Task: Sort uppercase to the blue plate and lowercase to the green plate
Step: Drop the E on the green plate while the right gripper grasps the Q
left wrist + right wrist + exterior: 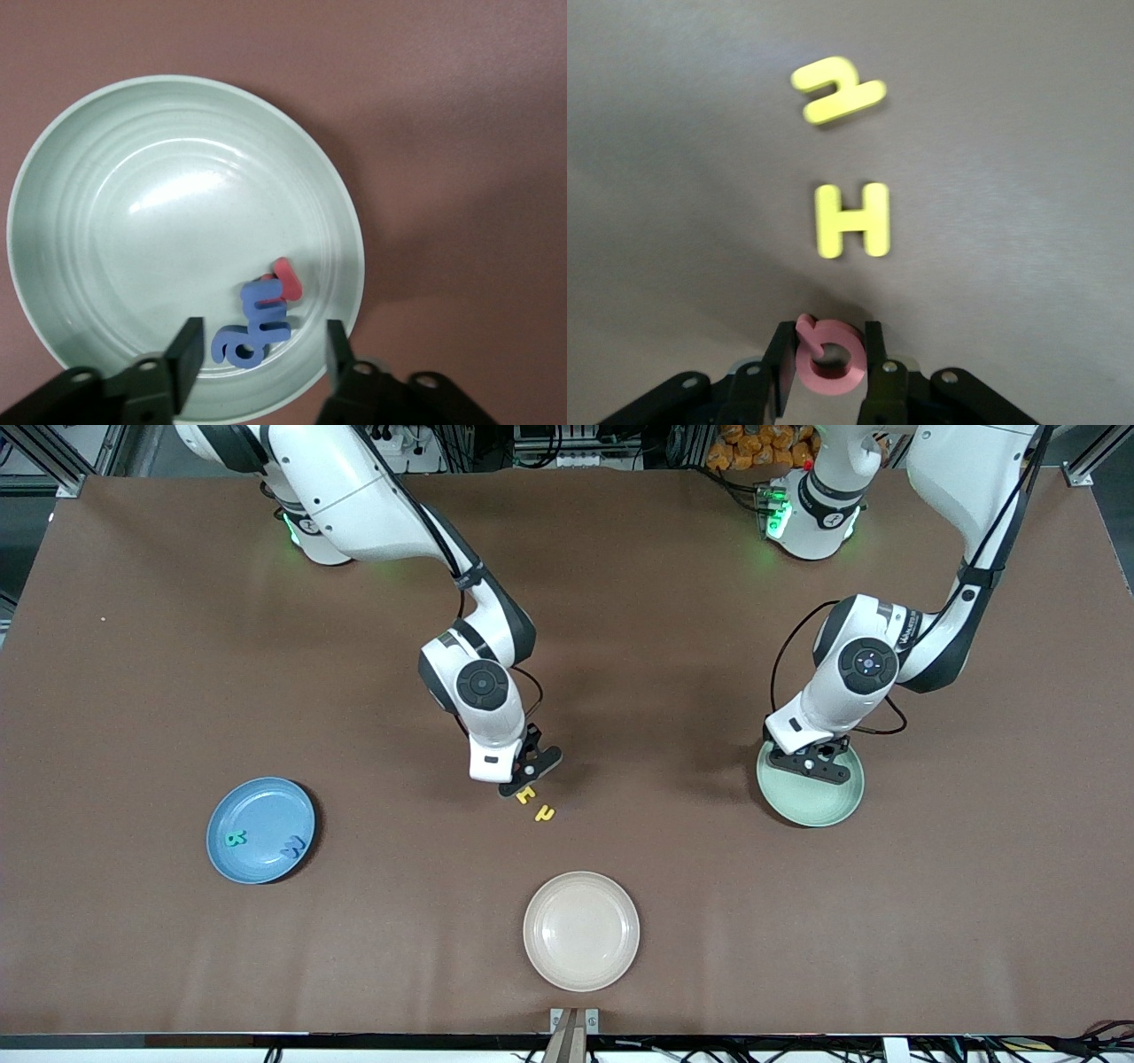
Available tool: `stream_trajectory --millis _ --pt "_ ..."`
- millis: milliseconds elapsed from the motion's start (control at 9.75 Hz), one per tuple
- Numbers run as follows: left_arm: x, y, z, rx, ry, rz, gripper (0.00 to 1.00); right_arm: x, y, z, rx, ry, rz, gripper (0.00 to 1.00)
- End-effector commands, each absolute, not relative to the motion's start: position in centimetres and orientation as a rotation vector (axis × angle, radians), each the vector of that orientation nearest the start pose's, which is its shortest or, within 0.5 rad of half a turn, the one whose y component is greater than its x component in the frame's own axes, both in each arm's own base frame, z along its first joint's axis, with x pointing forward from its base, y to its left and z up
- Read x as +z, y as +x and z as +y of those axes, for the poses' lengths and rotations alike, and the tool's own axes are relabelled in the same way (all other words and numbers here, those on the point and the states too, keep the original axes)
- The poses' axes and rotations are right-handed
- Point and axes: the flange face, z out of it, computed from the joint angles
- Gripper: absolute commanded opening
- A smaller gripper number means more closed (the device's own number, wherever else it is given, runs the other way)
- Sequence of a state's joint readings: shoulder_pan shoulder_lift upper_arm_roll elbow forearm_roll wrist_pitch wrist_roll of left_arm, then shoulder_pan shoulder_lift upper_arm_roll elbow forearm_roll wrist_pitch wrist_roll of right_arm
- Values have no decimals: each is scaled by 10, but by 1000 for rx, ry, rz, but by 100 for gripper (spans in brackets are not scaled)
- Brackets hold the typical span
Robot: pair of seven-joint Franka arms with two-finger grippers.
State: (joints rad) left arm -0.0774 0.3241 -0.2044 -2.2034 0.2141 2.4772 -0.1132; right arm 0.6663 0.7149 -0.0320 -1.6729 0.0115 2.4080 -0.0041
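Red Q (830, 356) gripped in right tool (824, 363) nr H (852, 220).

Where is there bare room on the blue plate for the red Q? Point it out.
The right gripper holds the red Q above the table beside the yellow H. On the blue plate, the green R and blue W crowd the part nearer the front camera; the half toward the robots' bases is bare.

The green plate (106, 159) gleams glossy and ridged, on a matt brown cloth-like table (177, 646).
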Motion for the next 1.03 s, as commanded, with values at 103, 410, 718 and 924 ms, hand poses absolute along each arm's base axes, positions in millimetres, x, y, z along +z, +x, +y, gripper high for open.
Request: stream_trajectory --millis 103,410,718,924 --pt "235 533 -171 12 -3049 532 100 254 587 344 -55 -3042 -814 0" --pt "231 544 -232 -31 -3096 404 100 291 630 249 -61 -3108 -658 0" --pt "224 552 -344 -117 -3166 207 100 308 657 153 -62 -3181 -524 0" --pt "229 559 -399 -195 -3196 242 100 312 664 105 -40 -3227 -474 0"
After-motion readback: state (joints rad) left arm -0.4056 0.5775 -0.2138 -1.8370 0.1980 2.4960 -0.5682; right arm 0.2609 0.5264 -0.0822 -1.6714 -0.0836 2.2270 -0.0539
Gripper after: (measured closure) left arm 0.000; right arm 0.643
